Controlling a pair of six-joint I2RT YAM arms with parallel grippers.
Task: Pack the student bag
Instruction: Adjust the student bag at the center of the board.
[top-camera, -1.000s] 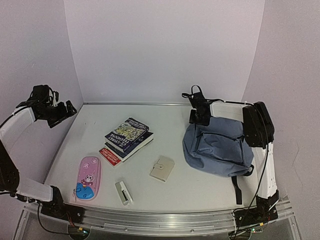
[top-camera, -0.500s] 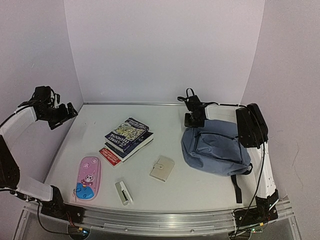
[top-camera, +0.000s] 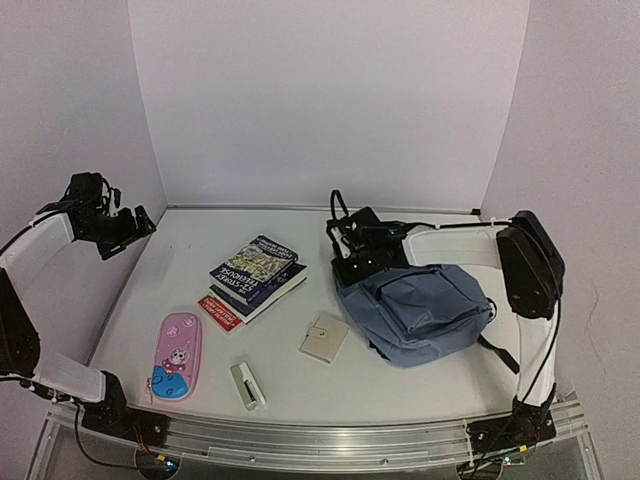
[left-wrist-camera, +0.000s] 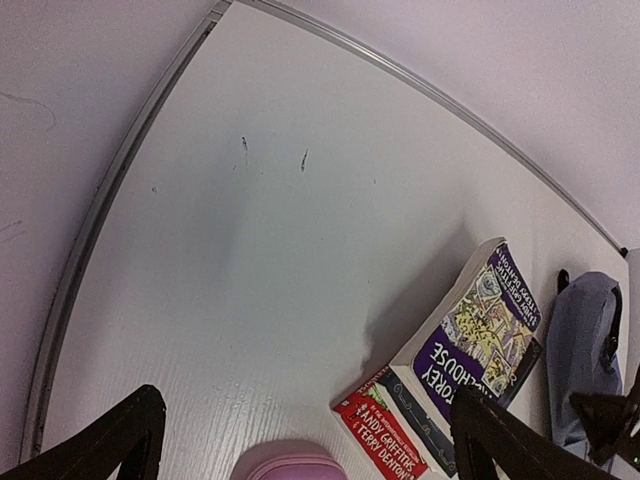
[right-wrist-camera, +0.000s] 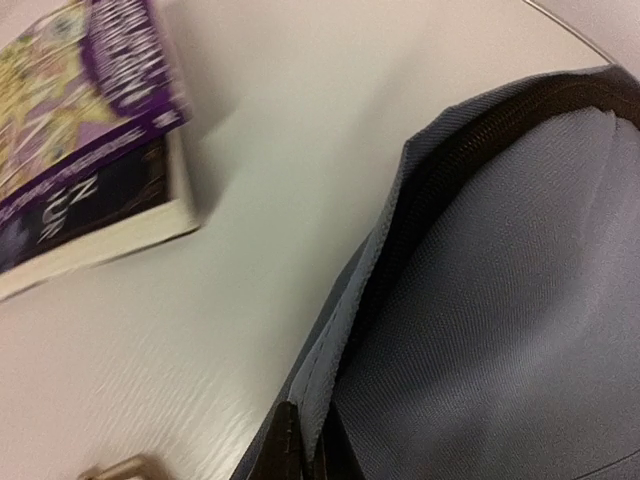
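Packing had barely begun: the soft slate-blue fabric backpack (top-camera: 425, 312) lay right of centre on the white table (top-camera: 190, 255), its zip edge pinched in the closed right gripper (top-camera: 352, 263). The left gripper (top-camera: 128, 226) hung wide open and empty. The stacked paperback books (top-camera: 256, 273), pink pencil case (top-camera: 178, 356) and beige wallet (top-camera: 324, 337) lay outside it

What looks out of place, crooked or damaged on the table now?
Nothing is spilled or visibly damaged. The student bag lies rumpled and slanted, its rim pinched by the shut right gripper. The stack of books sits askew, the lower ones sticking out from under the top one.
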